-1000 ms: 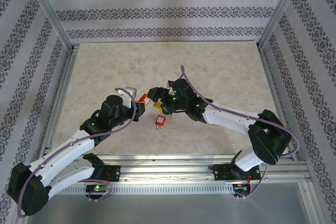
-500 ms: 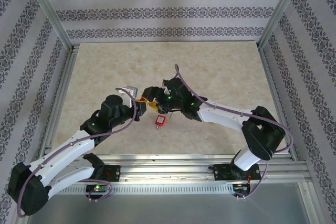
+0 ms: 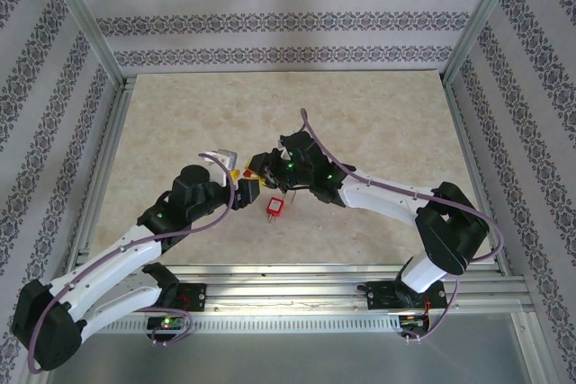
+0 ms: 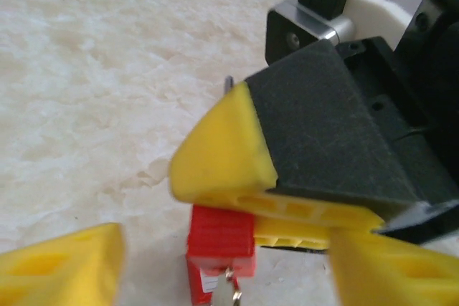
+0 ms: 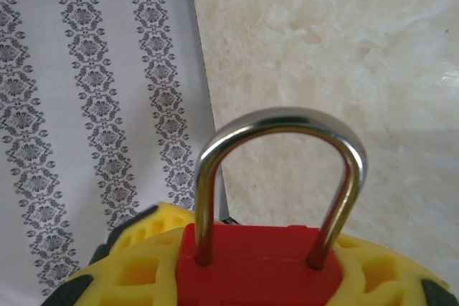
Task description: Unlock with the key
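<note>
Right gripper is clamped on the red padlock, whose shackle juts clear. Left gripper, just beside the padlock, stands spread. A red key lies near it; bare table stretches beyond.

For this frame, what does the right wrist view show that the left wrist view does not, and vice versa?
Right wrist, not left wrist: the padlock's shackle arched with both legs seated. Left wrist, not right wrist: yellow fingertips of the left gripper spread wide, and the right gripper's black finger from outside. Both: the padlock clamped in the right gripper, the marbled table and yellow pads.
</note>
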`<control>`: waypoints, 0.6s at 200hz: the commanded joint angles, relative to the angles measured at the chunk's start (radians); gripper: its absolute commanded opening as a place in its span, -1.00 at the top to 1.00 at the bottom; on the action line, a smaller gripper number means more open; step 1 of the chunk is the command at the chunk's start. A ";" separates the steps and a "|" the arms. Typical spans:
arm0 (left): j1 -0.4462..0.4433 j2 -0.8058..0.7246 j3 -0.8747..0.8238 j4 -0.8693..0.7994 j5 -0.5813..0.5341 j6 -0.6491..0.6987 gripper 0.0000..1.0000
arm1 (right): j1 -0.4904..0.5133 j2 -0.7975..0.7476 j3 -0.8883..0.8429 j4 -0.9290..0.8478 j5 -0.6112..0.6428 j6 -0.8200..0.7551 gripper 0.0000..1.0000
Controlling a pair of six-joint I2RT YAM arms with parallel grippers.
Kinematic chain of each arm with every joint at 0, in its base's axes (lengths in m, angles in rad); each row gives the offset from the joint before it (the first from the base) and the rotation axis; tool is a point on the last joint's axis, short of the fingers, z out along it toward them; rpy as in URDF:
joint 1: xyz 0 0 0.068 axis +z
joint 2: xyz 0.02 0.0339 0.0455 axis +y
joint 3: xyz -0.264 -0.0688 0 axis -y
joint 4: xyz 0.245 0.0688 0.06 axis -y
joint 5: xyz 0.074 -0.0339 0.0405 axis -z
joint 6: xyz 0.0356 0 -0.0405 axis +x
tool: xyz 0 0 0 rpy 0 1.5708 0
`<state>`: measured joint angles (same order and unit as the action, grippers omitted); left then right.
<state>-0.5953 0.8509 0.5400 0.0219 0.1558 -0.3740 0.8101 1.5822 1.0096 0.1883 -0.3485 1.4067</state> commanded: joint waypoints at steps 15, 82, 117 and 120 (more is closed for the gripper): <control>0.036 -0.162 0.062 -0.025 -0.040 -0.122 -0.99 | -0.086 -0.074 0.044 -0.102 0.009 -0.080 0.78; 0.040 0.017 0.081 0.214 0.097 -0.325 -0.39 | -0.243 -0.087 0.202 -0.222 -0.101 -0.155 0.80; -0.075 0.135 0.128 0.231 -0.031 0.047 -0.13 | -0.269 -0.064 0.259 -0.270 -0.142 -0.160 0.81; -0.076 0.145 0.133 0.234 -0.025 0.078 -0.12 | -0.269 -0.063 0.261 -0.275 -0.143 -0.162 0.81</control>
<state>-0.6342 0.9577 0.6327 0.1558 0.1619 -0.5407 0.5484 1.5230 1.2205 -0.0330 -0.4370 1.2774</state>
